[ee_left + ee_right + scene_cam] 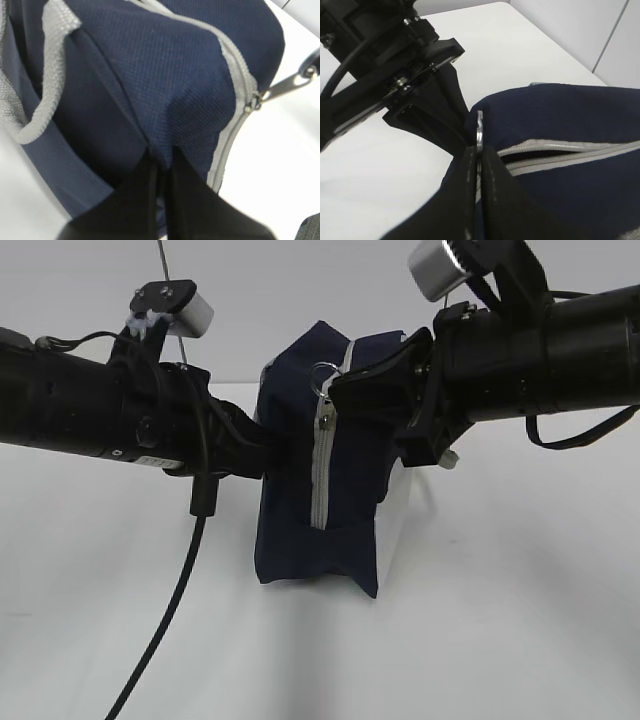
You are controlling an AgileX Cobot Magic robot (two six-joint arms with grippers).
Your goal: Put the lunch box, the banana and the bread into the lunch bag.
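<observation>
Left end effector pinches lunch bag fabric; right end effector clamps ring pull.

I see a plain white table, matte, meeting a pale wall behind. Only 1 thing stands directly on it: the navy lunch bag, upright on its narrow end near the middle, grey zipper strip facing me. A black cable hangs down toward the tabletop at left.
</observation>
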